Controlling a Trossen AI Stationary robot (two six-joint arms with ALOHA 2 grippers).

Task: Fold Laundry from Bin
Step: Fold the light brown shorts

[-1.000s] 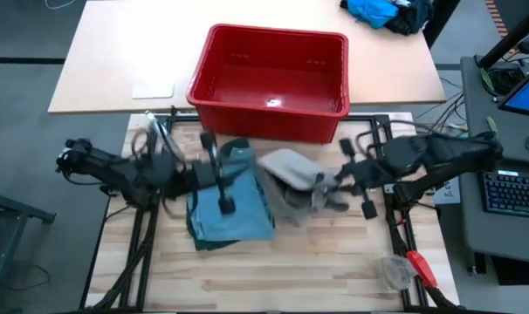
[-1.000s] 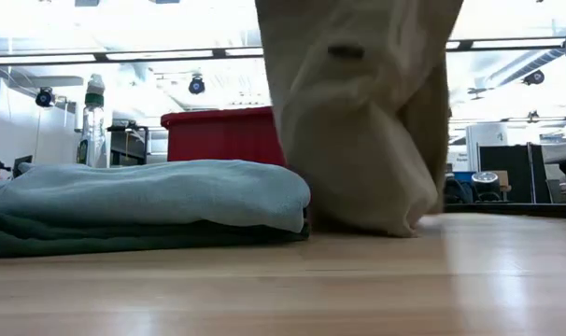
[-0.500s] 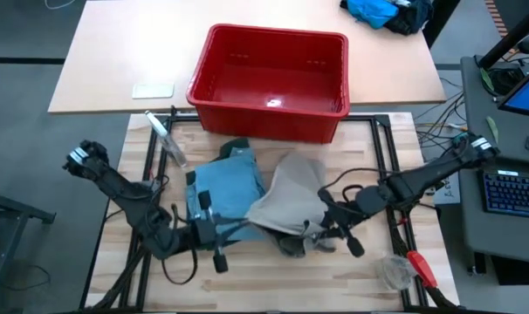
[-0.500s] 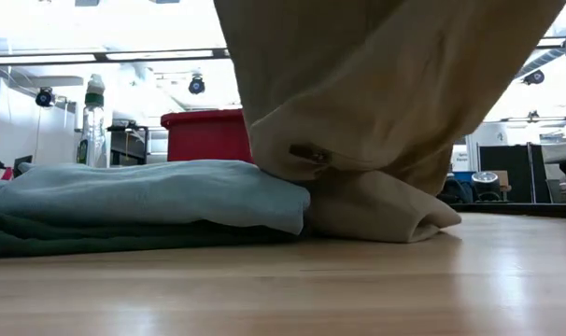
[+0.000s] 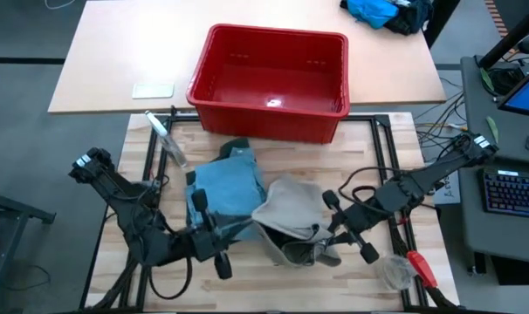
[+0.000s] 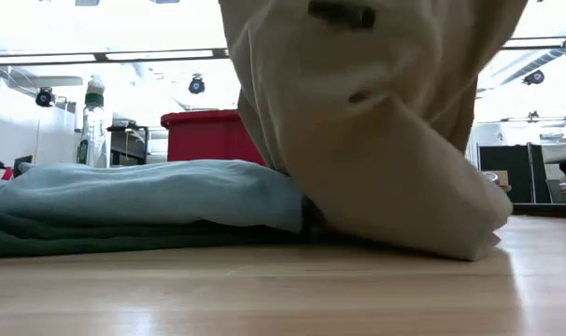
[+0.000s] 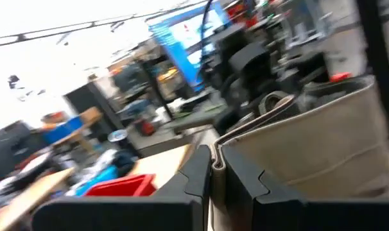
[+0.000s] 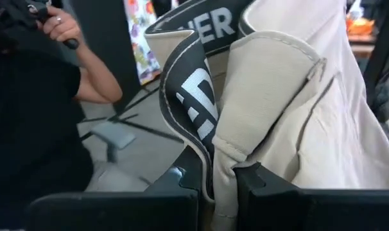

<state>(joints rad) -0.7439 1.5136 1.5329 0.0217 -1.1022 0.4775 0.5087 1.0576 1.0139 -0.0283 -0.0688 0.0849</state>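
The khaki piece [image 5: 289,220] hangs between my two grippers over the near half of the wooden table. My left gripper [image 5: 241,228] is shut on its left side and my right gripper [image 5: 320,229] is shut on its right side. In the low view the khaki piece [image 6: 376,131] fills the middle. Left of it lies a folded light blue garment [image 5: 225,190] on a dark green one [image 6: 68,241]. The red bin [image 5: 273,74] stands beyond them on the far table. My left gripper pinches an edge of the khaki piece [image 7: 230,146] between its two fingers, level, from the table's left. The cloth stretches away from the fingertips. My right gripper pinches the khaki piece's band with the black printed lining [image 8: 221,154] between its two fingers, level, from the table's right. The cloth hangs down, its lower end [image 6: 456,238] on the table.
A plastic bottle [image 5: 162,139] stands at the wooden table's far left. A red-handled tool [image 5: 419,266] and a clear object [image 5: 391,272] lie at its near right. A bright blue cloth heap [image 5: 378,12] sits far right. A person [image 8: 47,96] stands at the table's near side.
Both grippers have moved toward the table's near edge, the right one also sinking, and they have carried the khaki piece a little that way, still beside the folded stack. Its lower end has come down and now lies bunched on the table.
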